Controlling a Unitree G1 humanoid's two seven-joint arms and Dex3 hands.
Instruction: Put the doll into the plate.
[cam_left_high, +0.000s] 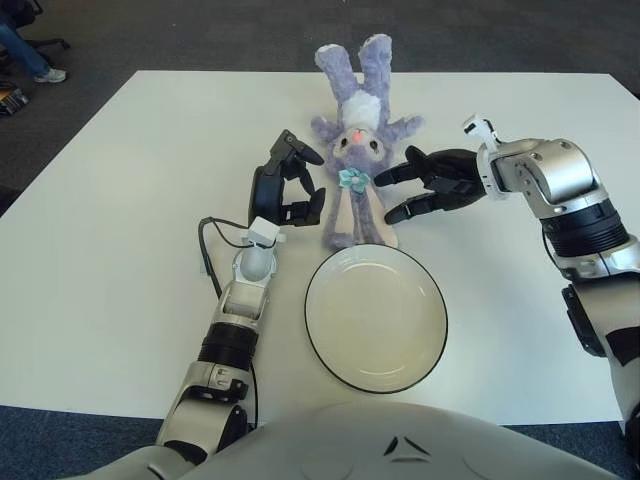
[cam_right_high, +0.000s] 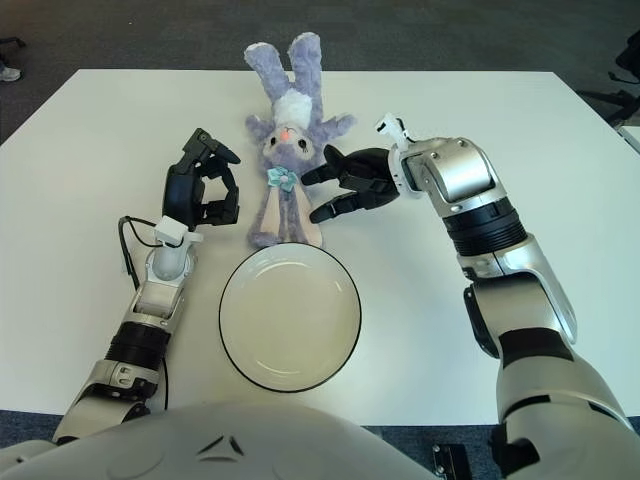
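A white table (cam_left_high: 120, 240) fills most of both views, with dark carpet around it. On the carpet, far beyond and to the left of the left hand, part of a seated person (cam_left_high: 28, 50) and an office chair base (cam_left_high: 45, 42) are cut off by the picture's edge.

The purple plush bunny doll (cam_left_high: 356, 150) lies flat on the table between the two hands. Its long axis runs away from the robot: the legs point to the far edge, the pale ears point back toward the robot, and the face with its pink nose and a teal bow at the base of the ears looks up.

The round white plate (cam_left_high: 376, 318) with a dark rim sits just nearer the robot than the doll's ears, which reach its far rim; whether they touch it cannot be told. It lies nearer than both hands, between the two forearms, and holds nothing.

The right hand (cam_left_high: 425, 183) is just to the right of the doll's body, its dark fingers spread wide and pointing left toward the plush, the upper fingertip close to the bow. It grips nothing; whether a fingertip touches the fur cannot be told.

The left hand (cam_left_high: 285, 185) stands just to the left of the doll, wrist toward the robot, its fingers loosely curved toward the doll's side, and it grips nothing. A black cable (cam_left_high: 208, 250) loops beside its wrist.

The robot's grey torso hides the table's near edge.
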